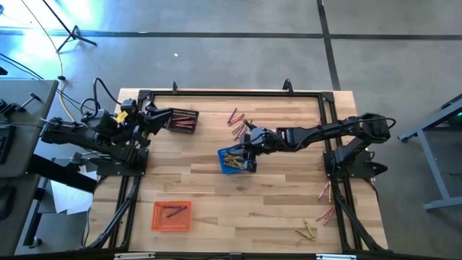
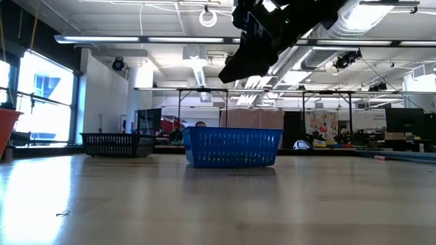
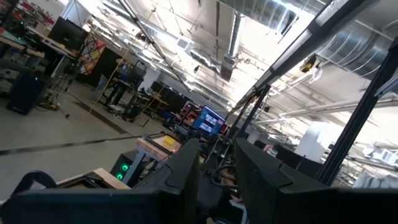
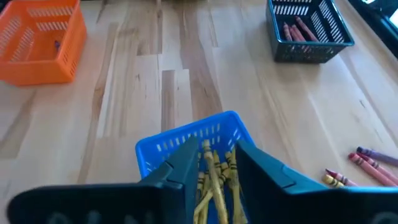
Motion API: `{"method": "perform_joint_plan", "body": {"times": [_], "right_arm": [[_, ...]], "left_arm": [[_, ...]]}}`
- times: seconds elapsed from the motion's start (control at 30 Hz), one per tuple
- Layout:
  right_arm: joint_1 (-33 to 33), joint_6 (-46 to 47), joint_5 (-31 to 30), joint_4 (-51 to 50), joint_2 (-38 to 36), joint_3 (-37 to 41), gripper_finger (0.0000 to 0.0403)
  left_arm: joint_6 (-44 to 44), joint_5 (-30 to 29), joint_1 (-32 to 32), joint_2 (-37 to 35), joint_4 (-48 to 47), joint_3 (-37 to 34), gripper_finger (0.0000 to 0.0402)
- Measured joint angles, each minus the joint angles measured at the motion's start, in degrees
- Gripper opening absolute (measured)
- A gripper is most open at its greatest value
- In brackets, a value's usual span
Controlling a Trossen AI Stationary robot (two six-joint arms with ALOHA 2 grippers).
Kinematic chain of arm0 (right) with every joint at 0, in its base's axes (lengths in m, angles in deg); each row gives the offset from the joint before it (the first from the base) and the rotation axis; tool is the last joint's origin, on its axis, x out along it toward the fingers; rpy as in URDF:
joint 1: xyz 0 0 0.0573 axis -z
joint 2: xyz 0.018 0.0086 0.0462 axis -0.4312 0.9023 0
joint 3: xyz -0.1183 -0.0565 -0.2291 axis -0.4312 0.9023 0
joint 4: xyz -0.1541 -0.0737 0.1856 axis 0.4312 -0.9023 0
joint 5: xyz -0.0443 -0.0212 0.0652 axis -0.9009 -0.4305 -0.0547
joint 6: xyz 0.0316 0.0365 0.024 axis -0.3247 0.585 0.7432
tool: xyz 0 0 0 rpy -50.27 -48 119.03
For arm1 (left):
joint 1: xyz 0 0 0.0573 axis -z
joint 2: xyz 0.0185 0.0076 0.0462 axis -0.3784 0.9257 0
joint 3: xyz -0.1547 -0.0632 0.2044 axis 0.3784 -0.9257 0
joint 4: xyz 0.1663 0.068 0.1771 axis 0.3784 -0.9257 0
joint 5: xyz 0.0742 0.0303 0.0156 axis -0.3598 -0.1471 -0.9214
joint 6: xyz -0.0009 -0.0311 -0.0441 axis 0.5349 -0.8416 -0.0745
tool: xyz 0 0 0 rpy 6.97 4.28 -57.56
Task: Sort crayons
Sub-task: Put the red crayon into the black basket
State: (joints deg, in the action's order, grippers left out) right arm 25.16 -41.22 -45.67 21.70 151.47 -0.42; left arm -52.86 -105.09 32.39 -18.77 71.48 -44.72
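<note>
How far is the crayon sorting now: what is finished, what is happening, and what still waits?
Done: yellow crayons lie in the blue basket, red ones in the black basket, and purple ones in the orange basket.
In hand: the right gripper hangs open over the blue basket, holding nothing. The left gripper waits by the black basket.
Left: loose crayons beyond the blue basket and more near the right arm's base.

I've got my right claw (image 1: 249,149) hanging over the middle basket (image 1: 235,161) at the bench (image 1: 274,209) centre, crayons (image 4: 214,177) inside it. Another basket (image 1: 181,120) sits far left by my left arm, a third (image 1: 172,215) near-left. Loose crayons (image 1: 237,120) lie behind the middle basket.
</note>
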Motion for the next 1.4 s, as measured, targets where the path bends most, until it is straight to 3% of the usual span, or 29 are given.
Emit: {"method": "perform_joint_plan", "body": {"times": [0.17,0.37,0.47,0.6,0.8,0.9,1.1,1.3,1.4], "right_arm": [[-0.6,9.2,2.0,-5.3,-2.3,0.0,0.0109],[-3.3,30.5,8.2,-28.9,-7.5,-0.1,0.011],[-7.8,40.5,12.9,-37.7,-8.4,-0.1,0.011],[-16.9,51.5,16.4,-39.2,-8.4,-0.1,0.011],[-27.5,65.6,12.2,-43.1,-8.3,-0.1,0.011],[-30.6,77.6,9.2,-51.5,-8.3,-0.1,0.011],[-35.0,103.8,10.0,-66.8,-8.3,-0.1,0.011],[-40.3,122.6,8.3,-64.9,-8.3,-0.1,0.011],[-43.2,129.2,5.6,-63.3,-8.2,-0.1,0.011]], "left_arm": [[-0.5,0.1,0.0,0.0,0.0,0.0,0.009],[-0.5,0.1,0.0,0.0,-0.2,0.0,0.009],[-0.5,0.0,0.0,0.0,-0.2,0.0,0.009],[0.7,0.0,0.0,0.0,-0.3,0.0,0.009],[1.8,-3.5,0.0,0.0,-0.4,0.0,0.009],[3.4,-5.2,0.0,0.0,-0.3,0.0,0.009],[2.8,-6.0,0.0,0.0,-0.3,0.0,0.009],[1.1,-6.3,0.0,0.0,-0.3,0.0,0.009],[1.1,-9.4,0.0,0.0,-0.2,0.0,0.009]]}}
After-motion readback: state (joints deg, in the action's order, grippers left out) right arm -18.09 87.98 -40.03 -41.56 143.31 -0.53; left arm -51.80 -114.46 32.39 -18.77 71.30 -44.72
